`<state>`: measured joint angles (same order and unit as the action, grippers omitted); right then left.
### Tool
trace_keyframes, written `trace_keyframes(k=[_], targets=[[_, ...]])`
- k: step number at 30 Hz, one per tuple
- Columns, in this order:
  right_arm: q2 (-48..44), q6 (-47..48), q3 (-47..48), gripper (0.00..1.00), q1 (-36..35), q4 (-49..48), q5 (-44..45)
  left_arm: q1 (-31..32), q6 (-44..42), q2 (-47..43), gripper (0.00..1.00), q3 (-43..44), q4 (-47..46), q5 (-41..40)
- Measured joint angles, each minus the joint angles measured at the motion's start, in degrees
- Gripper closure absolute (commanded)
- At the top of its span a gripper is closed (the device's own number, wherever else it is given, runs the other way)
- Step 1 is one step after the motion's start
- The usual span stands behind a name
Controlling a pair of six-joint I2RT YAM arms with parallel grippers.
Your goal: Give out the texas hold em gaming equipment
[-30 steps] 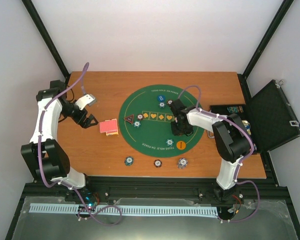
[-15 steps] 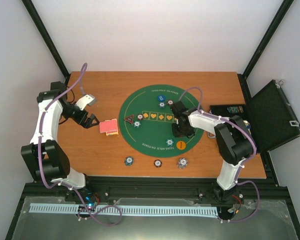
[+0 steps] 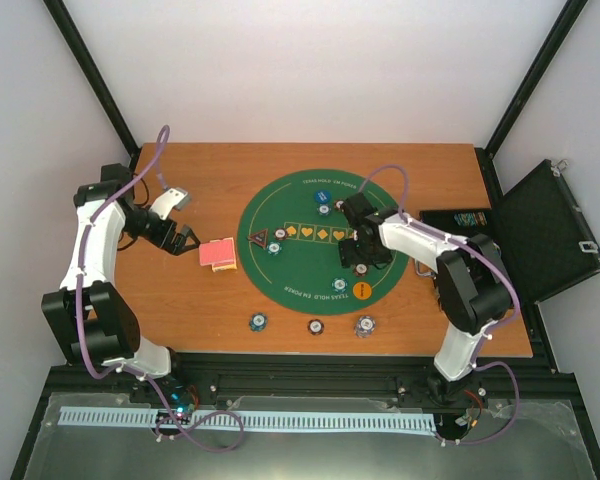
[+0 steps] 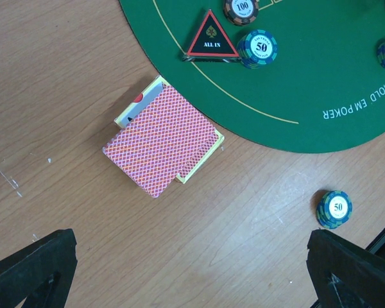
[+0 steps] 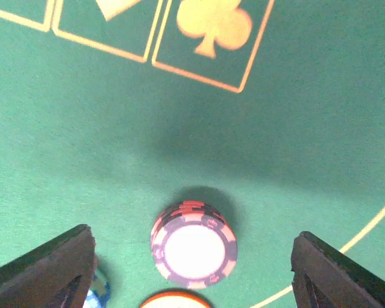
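Note:
The red-backed playing cards [image 3: 218, 254] lie stacked on the wood just left of the green mat, and show in the left wrist view [image 4: 162, 138]. My left gripper [image 3: 185, 240] is open and empty beside them, its fingertips [image 4: 32, 269] wide apart. The black-red triangular marker [image 4: 211, 43] and two chip stacks [image 4: 256, 49] sit at the mat's left edge. My right gripper [image 3: 361, 265] is open low over the mat, with a dark red chip stack [image 5: 192, 244] standing between its fingers [image 5: 346, 273], untouched. The orange button disc [image 3: 361, 289] lies just in front of it.
Three chip stacks [image 3: 315, 326] stand in a row on the wood near the front edge. The green felt mat [image 3: 300, 180] fills the table's middle. The open black case [image 3: 550, 230] with more chips [image 3: 465, 217] stands at the right edge.
My right arm's elbow has swung a little and the gripper has shifted slightly over the mat. The left arm and the cards have barely moved.

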<state>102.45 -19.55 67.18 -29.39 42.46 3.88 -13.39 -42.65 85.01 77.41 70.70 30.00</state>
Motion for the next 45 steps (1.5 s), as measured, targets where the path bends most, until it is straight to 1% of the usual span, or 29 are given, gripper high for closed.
trace_keyframes(k=[4,9,11,16,21,26,39,45], targets=[[-3.72,-0.7,2.19,0.1,-0.24,2.89,1.22,0.0,1.79,-0.02,0.0,0.0,-0.07,0.09],[-11.96,-3.02,1.97,0.08,-2.93,7.98,3.1,0.0,2.69,-0.55,0.0,0.0,-0.09,0.0],[-15.72,-4.68,0.0,0.08,-5.03,8.98,3.15,0.0,3.02,-1.29,0.0,0.0,-0.17,0.07],[-23.8,-10.43,-8.83,0.07,-11.58,11.63,2.1,0.0,3.82,-2.01,0.0,0.0,-0.2,0.59],[-25.0,-16.15,-14.27,0.07,-17.53,12.74,1.11,0.0,4.07,-1.99,0.0,-0.02,-0.24,1.11],[-24.94,-19.58,-16.48,0.08,-20.57,12.28,0.98,0.0,4.07,-2.14,0.0,-0.28,-0.28,1.14],[-24.39,-22.47,-22.25,0.25,-20.87,8.72,0.2,0.0,4.04,-2.69,0.0,-0.46,-0.28,1.11],[-24.39,-22.6,-22.56,0.41,-20.92,7.21,-0.42,0.0,4.04,-2.69,0.0,-0.46,-0.26,1.07]])
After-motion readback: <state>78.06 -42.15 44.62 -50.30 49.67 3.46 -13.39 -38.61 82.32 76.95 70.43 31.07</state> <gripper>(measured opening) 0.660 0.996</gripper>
